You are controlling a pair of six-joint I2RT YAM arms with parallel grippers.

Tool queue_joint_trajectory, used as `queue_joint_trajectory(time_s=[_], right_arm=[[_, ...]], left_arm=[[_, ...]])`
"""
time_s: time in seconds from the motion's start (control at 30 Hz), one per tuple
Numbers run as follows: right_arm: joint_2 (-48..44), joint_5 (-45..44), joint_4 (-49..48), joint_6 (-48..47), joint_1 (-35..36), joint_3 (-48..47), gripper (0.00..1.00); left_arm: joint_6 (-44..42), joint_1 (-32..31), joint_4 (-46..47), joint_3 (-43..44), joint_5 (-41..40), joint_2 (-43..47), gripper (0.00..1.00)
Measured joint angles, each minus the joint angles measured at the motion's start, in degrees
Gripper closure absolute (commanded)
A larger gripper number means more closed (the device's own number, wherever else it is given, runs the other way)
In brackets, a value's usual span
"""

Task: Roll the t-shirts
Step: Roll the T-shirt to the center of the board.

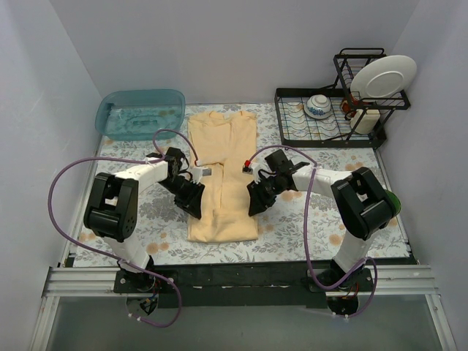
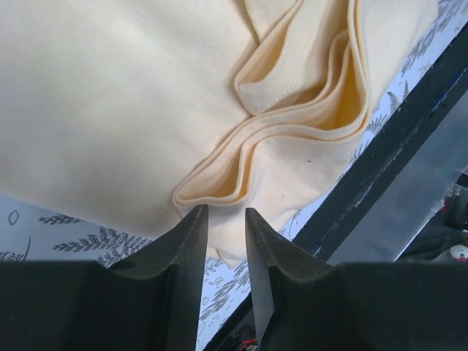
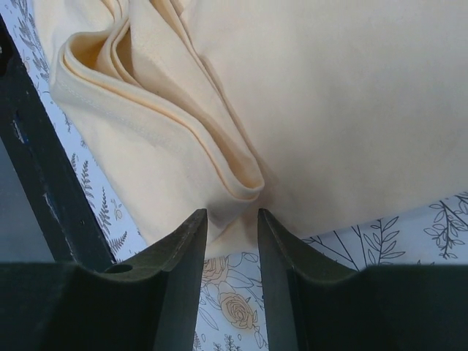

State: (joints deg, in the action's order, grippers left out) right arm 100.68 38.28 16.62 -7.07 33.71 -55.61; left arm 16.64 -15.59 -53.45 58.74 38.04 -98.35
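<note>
Mid-table, on floral cover [image 1: 292, 227]: shirt [image 1: 223, 146], pale yellow, plain, folded lengthwise into a long strip running far to near, collar end far, hem end close to near edge of cover. Mostly flat; layered edges bunched into loose wavy folds across the strip close to its near end. Left gripper [image 1: 196, 208] at left side of strip, right gripper [image 1: 254, 207] at right side, facing each other across it, roughly level, both low on the cloth. Left wrist view: left gripper [image 2: 225, 213] tips right at a rippled fold of shirt [image 2: 110, 95] edge, jaws parted by a narrow gap, cloth visible in the gap; pinched or merely straddled, cannot tell. Right wrist view: right gripper [image 3: 232, 216] likewise, tips against a rounded fold of shirt [image 3: 351, 95], narrow gap between jaws with cloth in it; grip not determinable. Floral cover visible under both sets of tips. Further out: translucent blue tub [image 1: 140, 113] at far left corner of table. Black wire rack [image 1: 292, 135] at far right, white plate [image 1: 382, 77] upright in its upper tier, blue-and-white bowl [image 1: 319, 106] on its lower tray.
</note>
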Motion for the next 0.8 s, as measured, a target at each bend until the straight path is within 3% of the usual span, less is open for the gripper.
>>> queue_joint_trajectory(time_s=[0.07, 0.17, 0.33, 0.43, 0.57, 0.67, 0.8], right_arm=[[0.0, 0.1, -0.6, 0.4, 0.0, 0.0, 0.59], [0.0, 0.1, -0.8, 0.8, 0.0, 0.0, 0.59], [0.2, 0.1, -1.6, 1.3, 0.0, 0.0, 0.58], [0.7, 0.1, -2.1, 1.6, 0.0, 0.0, 0.62], [1.7, 0.6, -2.4, 2.2, 0.0, 0.0, 0.75], [1.9, 1.0, -2.7, 2.4, 0.0, 0.0, 0.83], [1.9, 1.6, -3.2, 2.4, 0.0, -0.1, 0.92]], left_arm=[[0.9, 0.0, 1.5, -0.3, -0.7, 0.3, 0.74], [2.1, 0.0, 3.2, -0.3, -1.9, 0.3, 0.63], [2.8, 0.0, 4.5, -0.8, -2.5, 1.4, 0.6], [2.8, 0.0, 4.5, -1.2, -2.1, 1.5, 0.59], [2.9, 0.0, 4.7, -2.1, -1.4, 1.5, 0.61], [2.9, 0.0, 5.1, -2.6, -1.2, 1.5, 0.7], [3.4, 0.0, 5.9, -3.0, -1.1, 1.5, 1.0]])
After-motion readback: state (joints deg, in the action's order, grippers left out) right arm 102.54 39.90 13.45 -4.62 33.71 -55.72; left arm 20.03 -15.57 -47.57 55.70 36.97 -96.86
